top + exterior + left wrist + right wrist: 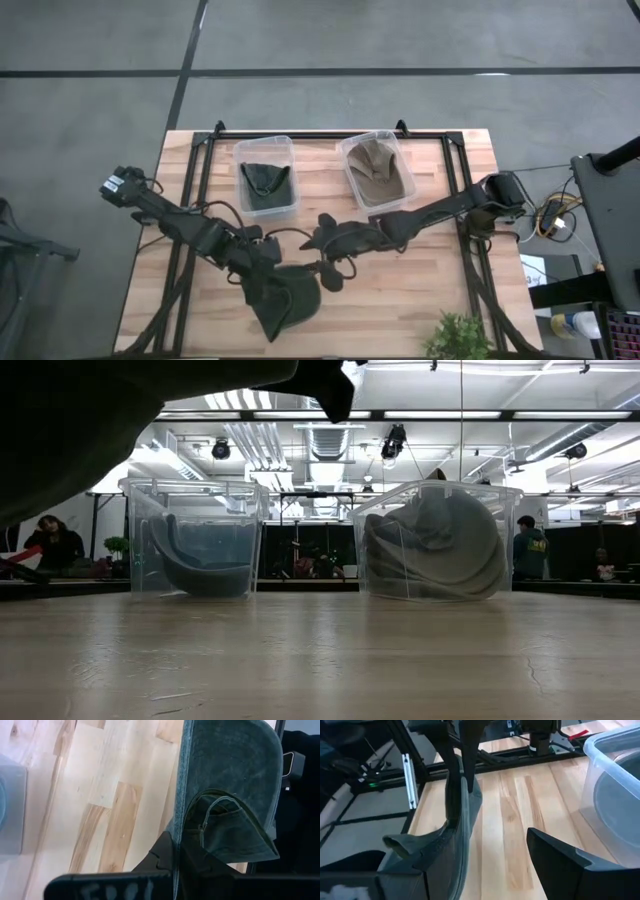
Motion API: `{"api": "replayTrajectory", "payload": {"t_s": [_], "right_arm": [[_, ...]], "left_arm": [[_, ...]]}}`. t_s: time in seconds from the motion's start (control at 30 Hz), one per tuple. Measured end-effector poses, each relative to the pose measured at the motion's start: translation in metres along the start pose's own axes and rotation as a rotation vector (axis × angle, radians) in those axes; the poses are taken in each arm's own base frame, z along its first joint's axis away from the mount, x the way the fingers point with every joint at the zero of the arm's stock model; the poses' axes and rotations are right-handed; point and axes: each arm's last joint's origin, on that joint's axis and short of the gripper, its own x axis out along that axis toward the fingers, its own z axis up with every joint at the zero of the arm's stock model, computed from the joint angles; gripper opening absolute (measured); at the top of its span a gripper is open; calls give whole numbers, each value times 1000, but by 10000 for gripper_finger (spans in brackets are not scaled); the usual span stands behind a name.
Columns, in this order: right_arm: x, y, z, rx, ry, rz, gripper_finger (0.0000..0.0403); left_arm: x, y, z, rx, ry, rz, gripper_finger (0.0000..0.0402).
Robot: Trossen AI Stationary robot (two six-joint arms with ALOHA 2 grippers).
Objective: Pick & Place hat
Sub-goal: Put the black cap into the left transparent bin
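A dark green cap (292, 300) hangs near the table's near edge, lifted clear of the wood, as its dark shape (90, 430) shows in the low view. My left gripper (262, 277) is shut on it. My right gripper (328, 272) stands open just to the cap's right. In the right wrist view the cap's lower part (445, 845) lies beside one of its fingers (405, 880). A second dark green cap (266, 186) rests in the left clear bin. A tan cap (378, 172) rests in the right clear bin. My left gripper pinches the edge of the cap's crown (176, 832) between its two fingers, at the end away from the brim (230, 760). The fingers (466, 755) point down from above. The cap hangs below them, clear of the table. My right gripper is open. The cap's lower part sits against or beside one finger, and I cannot tell whether they touch.
Two clear plastic bins (264, 150) (368, 141) stand side by side at the table's far side. Bare wood (420, 290) lies to the right of the grippers. A small green plant (458, 335) sits at the near right corner. People (528, 550) show in the room beyond.
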Motion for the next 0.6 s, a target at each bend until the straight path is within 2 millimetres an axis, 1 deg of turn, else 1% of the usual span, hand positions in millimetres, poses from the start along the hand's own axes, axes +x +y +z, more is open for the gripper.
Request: {"api": "replayTrajectory", "payload": {"t_s": [0.2, 0.33, 0.47, 0.6], "right_arm": [[18, 0, 1, -40, 63, -23, 236], [24, 3, 8, -54, 75, -19, 220], [26, 6, 13, -73, 93, -6, 182], [32, 8, 14, -64, 145, 53, 126]], "left_arm": [[0, 0, 0, 3, 2, 1, 5], [0, 0, 0, 3, 4, -3, 5], [0, 0, -1, -2, 12, -1, 5], [0, 0, -1, -4, 13, 1, 5]]}}
